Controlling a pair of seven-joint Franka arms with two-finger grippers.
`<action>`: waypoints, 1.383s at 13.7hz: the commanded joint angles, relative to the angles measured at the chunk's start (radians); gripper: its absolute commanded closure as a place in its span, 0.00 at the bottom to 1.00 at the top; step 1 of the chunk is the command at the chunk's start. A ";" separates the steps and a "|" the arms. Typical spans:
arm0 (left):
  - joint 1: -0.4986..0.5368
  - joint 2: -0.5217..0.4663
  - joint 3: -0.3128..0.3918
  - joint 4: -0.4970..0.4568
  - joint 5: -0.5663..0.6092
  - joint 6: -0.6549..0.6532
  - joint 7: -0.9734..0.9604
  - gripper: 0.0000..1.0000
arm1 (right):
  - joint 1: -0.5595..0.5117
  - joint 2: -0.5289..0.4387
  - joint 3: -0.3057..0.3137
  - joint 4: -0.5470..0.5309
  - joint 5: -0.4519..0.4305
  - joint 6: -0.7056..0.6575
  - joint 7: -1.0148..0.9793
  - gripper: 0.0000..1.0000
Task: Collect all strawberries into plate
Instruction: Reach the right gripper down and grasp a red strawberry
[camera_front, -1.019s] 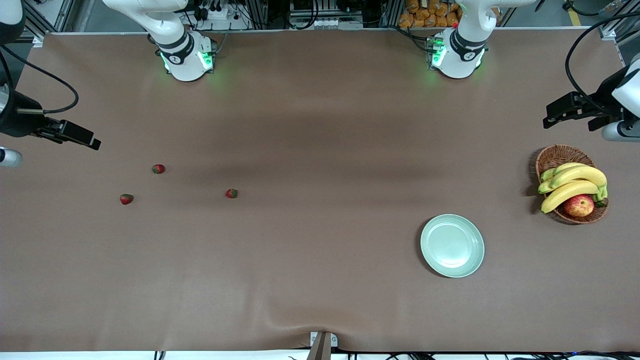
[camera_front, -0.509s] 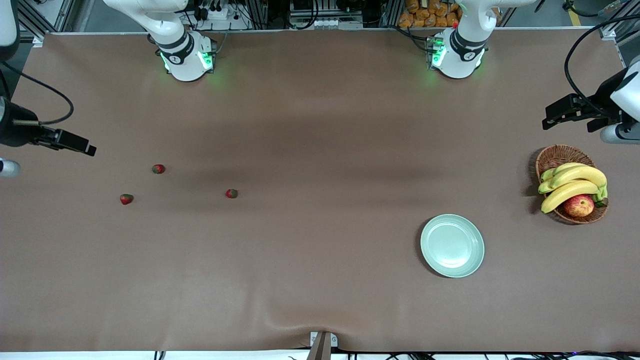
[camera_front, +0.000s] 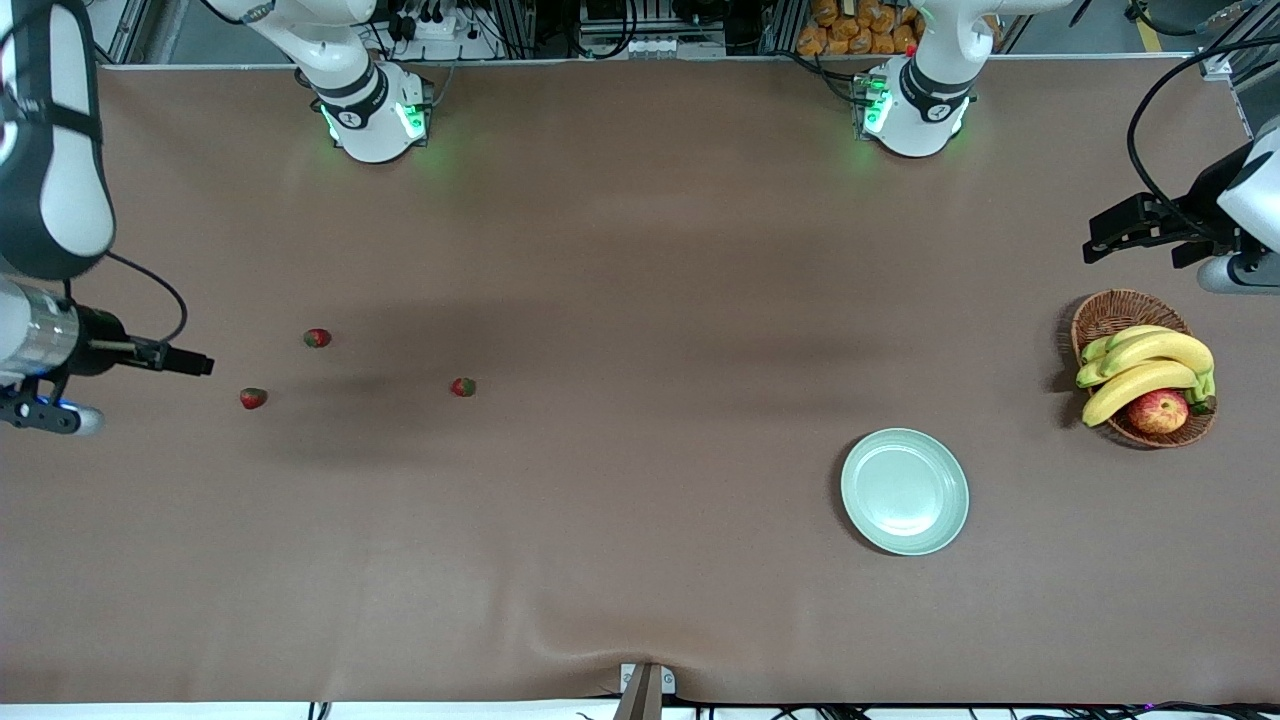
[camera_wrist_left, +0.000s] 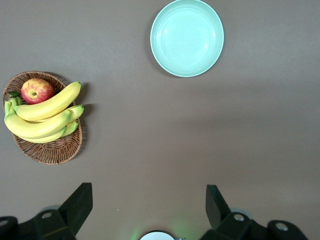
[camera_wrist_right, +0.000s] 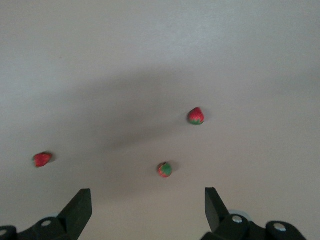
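Our right hand (camera_wrist_right: 145, 210) hangs released over the strawberries (camera_front: 317, 338); our left hand (camera_wrist_left: 147, 210) waits released above the basket

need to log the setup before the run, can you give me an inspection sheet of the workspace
surface: brown table, slight ripple at its edge nearest the front camera
job's things: three strawberries lie loose toward the right arm's end; plate holds nothing
clutter: basket with bananas and an apple, at the left arm's end
hands: right hand open, beside the strawberries; left hand open, above the basket
cables: black cables along both arms
surroundings: arm bases lit green; equipment racks past the table edge
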 joint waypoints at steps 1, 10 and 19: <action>0.001 0.009 -0.002 0.005 -0.016 0.006 0.015 0.00 | -0.097 -0.011 0.015 -0.134 -0.022 0.141 -0.116 0.00; -0.027 0.050 -0.034 -0.021 -0.009 0.012 0.014 0.00 | -0.159 0.120 0.016 -0.314 -0.019 0.476 -0.137 0.00; -0.021 0.038 -0.059 -0.031 -0.004 0.001 0.005 0.00 | -0.142 0.233 0.023 -0.349 -0.006 0.624 -0.134 0.13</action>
